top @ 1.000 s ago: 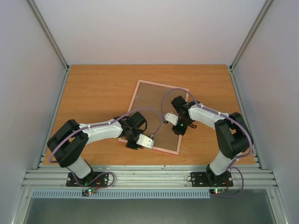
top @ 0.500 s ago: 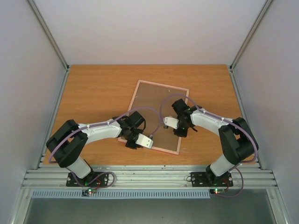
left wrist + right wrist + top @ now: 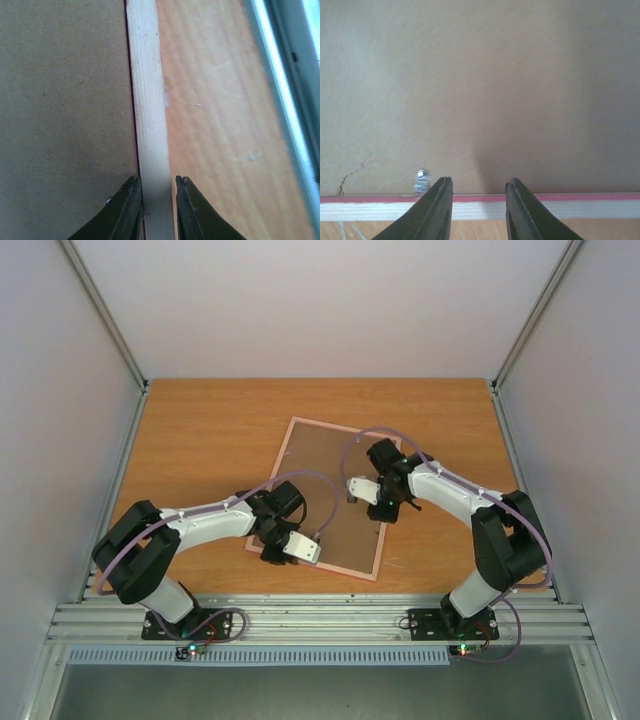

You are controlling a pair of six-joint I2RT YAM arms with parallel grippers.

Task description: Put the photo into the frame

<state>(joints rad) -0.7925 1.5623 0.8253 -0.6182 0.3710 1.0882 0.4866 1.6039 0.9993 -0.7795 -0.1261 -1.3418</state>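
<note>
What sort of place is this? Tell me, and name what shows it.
Probably a robotics lab test cell: plain white panel walls and aluminium profile rails enclose an orange-brown wooden tabletop, with two white-and-black robot arms bolted at its near edge.

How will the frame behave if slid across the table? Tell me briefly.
Probably stiff: the frame shows a straight wooden rail with no sag. Lying flat on the smooth table, it should slide rather than tip. Likely light, given the thin rail and backing board.
</note>
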